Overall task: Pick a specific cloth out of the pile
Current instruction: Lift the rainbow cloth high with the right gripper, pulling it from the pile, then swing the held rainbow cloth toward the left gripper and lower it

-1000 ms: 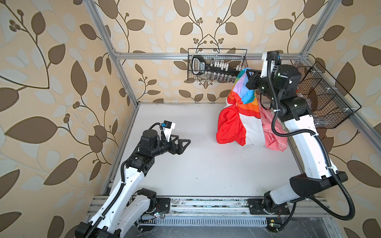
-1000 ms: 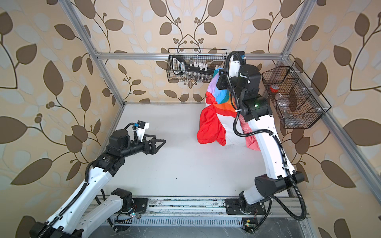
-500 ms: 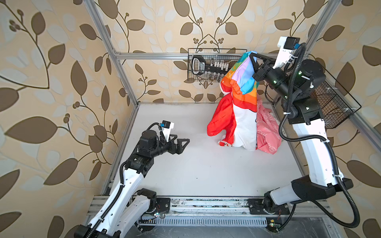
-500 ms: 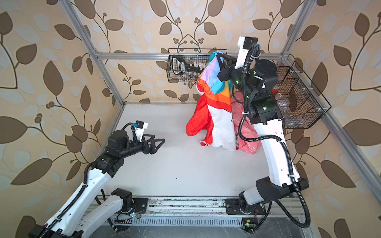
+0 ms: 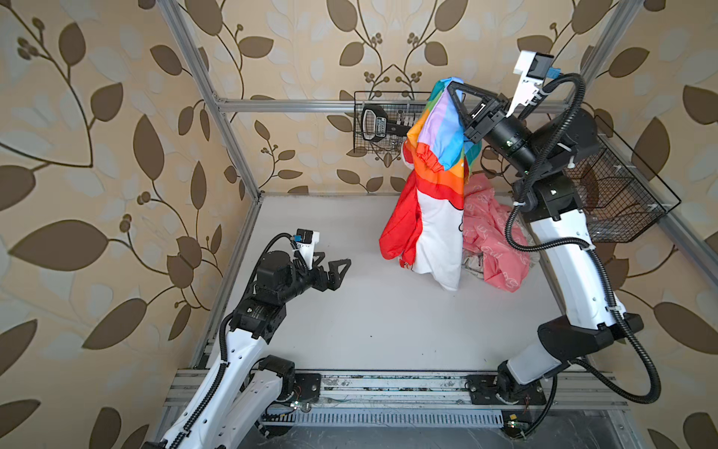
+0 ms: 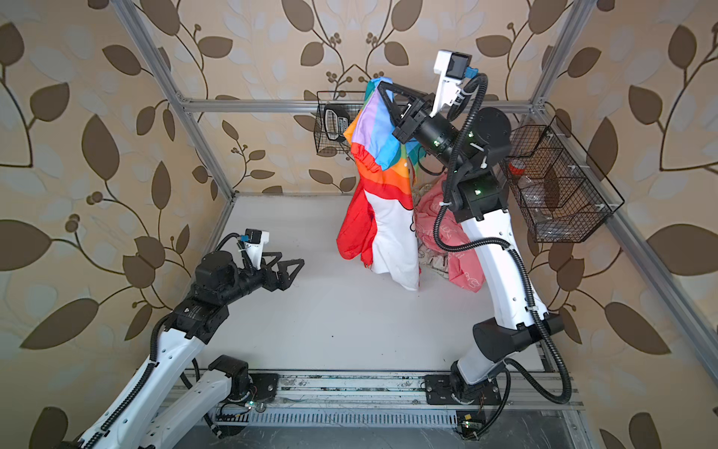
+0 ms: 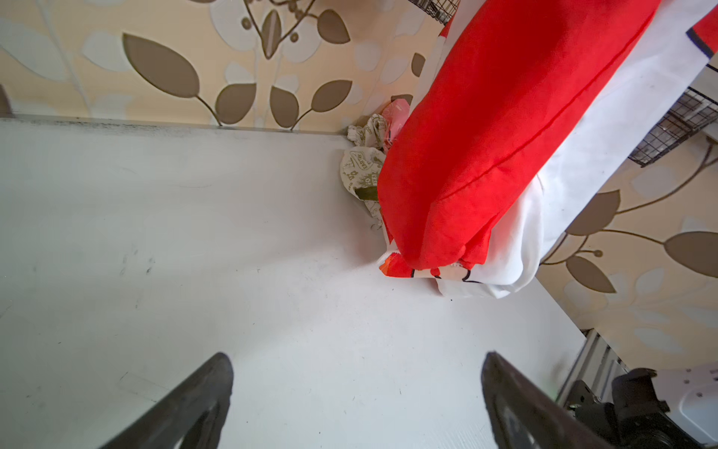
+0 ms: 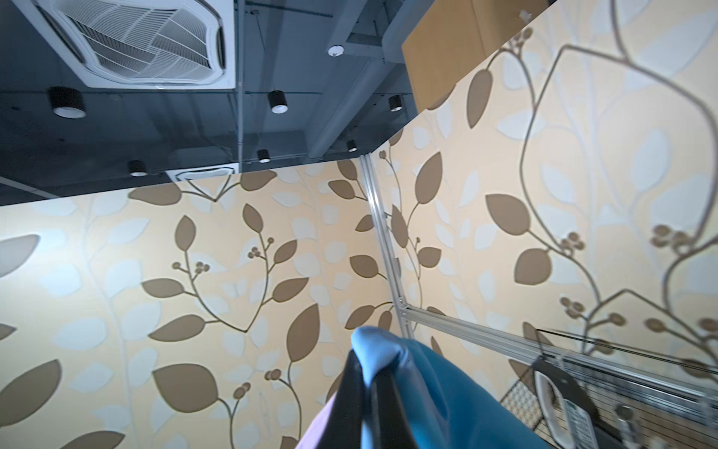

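The front rail is a grooved aluminium section along the near edge of the table; both arm bases are bolted to it. The lower links of the left arm run out of the bottom edge in both top views.

The left pincer is held over the bare left part of the table with its jaws spread wide and nothing between them. In the left wrist view only its two black fingertips show.

The table is flat, matt white and faintly scuffed. Its centre and left are open; wallpapered panels bound it at the left, back and right.

The cloth is thin, smooth fabric, striped purple, blue, green, orange and red, with a red panel and a white face lower down. It hangs as a long drape at the right rear of the table, just in front of the pile. Whether its lowest white fold touches the table cannot be told.

The pile is a crumpled pink cloth with white print, lying against the right arm. A cream cloth with grey-green print is mostly hidden behind the drape.

The right pincer is raised near the back rail, jaws closed on the top blue fold of the cloth. In the right wrist view the fabric wraps over the tips.

The back basket, black wire, is partly covered by the cloth; its contents are hard to make out. The side basket is partly behind the right arm.
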